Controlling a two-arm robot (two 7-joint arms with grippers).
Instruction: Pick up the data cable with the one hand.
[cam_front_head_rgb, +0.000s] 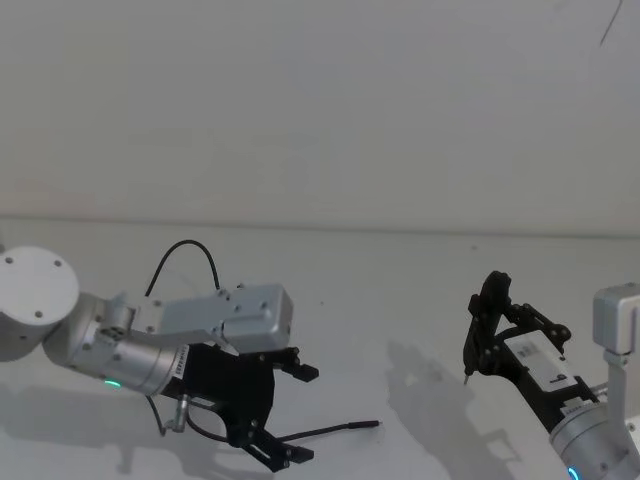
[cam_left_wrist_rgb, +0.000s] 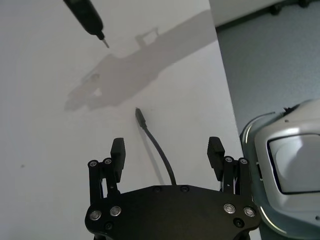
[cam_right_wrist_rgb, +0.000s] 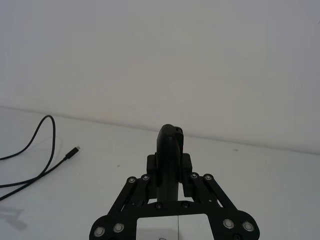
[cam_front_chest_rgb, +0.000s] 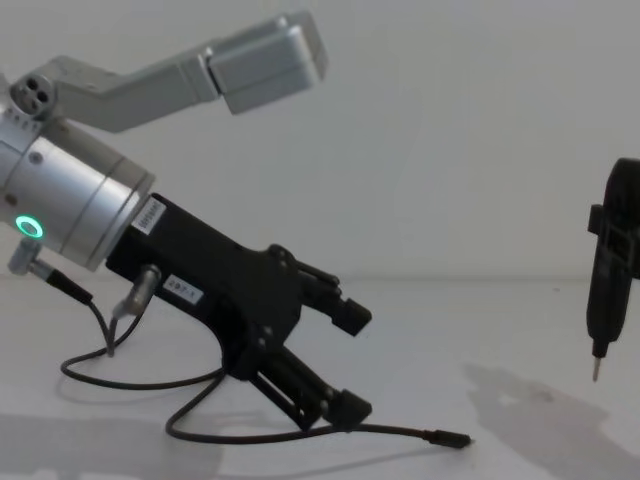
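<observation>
The data cable (cam_front_head_rgb: 335, 430) is a thin black cord lying on the white table, ending in a small dark plug (cam_front_head_rgb: 372, 424). My left gripper (cam_front_head_rgb: 300, 413) is low over it and open. In the left wrist view the cable (cam_left_wrist_rgb: 154, 144) runs out between the two spread fingers of the left gripper (cam_left_wrist_rgb: 166, 149), and neither finger closes on it. From the chest, the cable (cam_front_chest_rgb: 400, 432) passes just under the lower finger of the left gripper (cam_front_chest_rgb: 357, 362). My right gripper (cam_right_wrist_rgb: 170, 172) is off to the right, shut on a black pen-like tool (cam_right_wrist_rgb: 170, 142).
The pen-like tool (cam_front_chest_rgb: 608, 285) hangs tip down above the table at the right, its shadow below it. A short black wire (cam_front_head_rgb: 190, 255) hangs below my left wrist. In the right wrist view the data cable with its plug lies on the table. The table edge (cam_left_wrist_rgb: 225, 100) is near.
</observation>
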